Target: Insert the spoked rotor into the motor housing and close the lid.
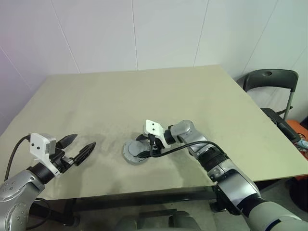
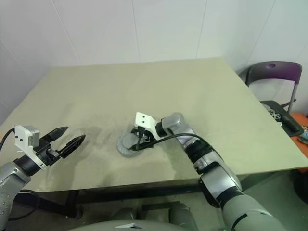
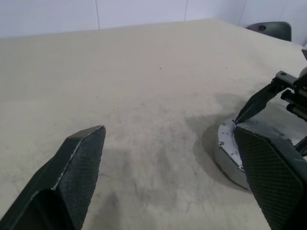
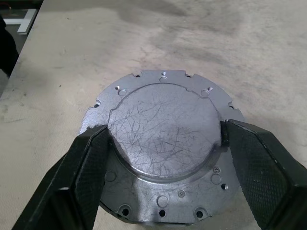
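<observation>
A round grey disc lies on the table near its front edge. Its raised top is a flat, scratched grey face, the lid (image 4: 163,120) with its plain back up. Beneath it a wider pale flange (image 4: 163,207) with screw holes rings it; I cannot tell whether that is the motor housing. The spoked rotor is hidden. My right gripper (image 4: 164,129) reaches down over the disc from the right, its two pads pressed against opposite sides of the raised lid. Well to the left, my left gripper (image 1: 84,141) hovers open above the table, holding nothing.
The beige table (image 1: 144,91) stretches far behind the disc. A dark chair (image 1: 269,79) stands past the table's right edge, with a black bag (image 1: 284,127) below it. White walls close the back.
</observation>
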Robot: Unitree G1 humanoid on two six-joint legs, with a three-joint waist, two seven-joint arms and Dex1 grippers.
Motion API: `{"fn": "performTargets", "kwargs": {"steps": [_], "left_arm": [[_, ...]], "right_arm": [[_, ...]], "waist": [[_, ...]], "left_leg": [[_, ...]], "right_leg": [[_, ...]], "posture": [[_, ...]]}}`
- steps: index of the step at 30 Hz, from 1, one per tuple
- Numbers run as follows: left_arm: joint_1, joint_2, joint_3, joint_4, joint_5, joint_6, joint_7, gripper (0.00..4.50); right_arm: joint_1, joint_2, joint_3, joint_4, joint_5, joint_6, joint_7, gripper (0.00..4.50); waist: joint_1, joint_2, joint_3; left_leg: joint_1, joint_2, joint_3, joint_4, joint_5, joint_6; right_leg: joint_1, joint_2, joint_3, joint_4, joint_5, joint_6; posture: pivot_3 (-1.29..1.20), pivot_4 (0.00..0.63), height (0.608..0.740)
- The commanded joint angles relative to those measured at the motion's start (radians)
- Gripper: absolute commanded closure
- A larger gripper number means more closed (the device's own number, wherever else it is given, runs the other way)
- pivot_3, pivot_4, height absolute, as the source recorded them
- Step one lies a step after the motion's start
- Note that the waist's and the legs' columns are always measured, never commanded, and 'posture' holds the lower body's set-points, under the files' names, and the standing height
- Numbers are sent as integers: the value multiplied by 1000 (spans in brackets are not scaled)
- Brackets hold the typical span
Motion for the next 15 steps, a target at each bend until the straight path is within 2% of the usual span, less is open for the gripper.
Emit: {"fn": "performTargets", "kwargs": {"steps": [1, 6, 7, 9, 15], "left_arm": [[-15, 9, 11, -20, -8, -13, -1, 0], [-52, 0, -21, -5, -25, 22, 17, 0], [-64, -3, -27, 0, -25, 34, 31, 175], [-73, 4, -60, 0, -8, 50, 33, 610], [-114, 15, -225, 68, 142, -12, 10, 2617]], "right_arm": [[-8, -23, 8, 35, -44, -5, -8, 1041], [-7, -20, 7, 37, -41, -4, -7, 1041], [-7, -20, 7, 37, -41, -4, -8, 1041], [-6, -20, 7, 38, -41, -5, -9, 1041], [-3, -21, 8, 32, -42, -2, -8, 1041]], "waist": [[0, 0, 0], [1, 0, 0], [2, 0, 0], [1, 0, 0], [2, 0, 0]], "left_leg": [[0, 0, 0, 0, 0, 0], [3, 0, 0, 0, 0, 0], [3, 0, 0, 0, 0, 0], [5, 0, 0, 0, 0, 0], [7, -1, 0, 0, 0, 0]], "right_leg": [[0, 0, 0, 0, 0, 0], [3, 0, 0, 0, -1, -2], [3, 0, 0, 0, -1, -2], [3, 0, 0, 0, -1, -2], [4, 0, 0, 0, -1, -2]], "posture": [[0, 0, 740], [0, 0, 740], [0, 0, 740], [0, 0, 740], [0, 0, 740]]}}
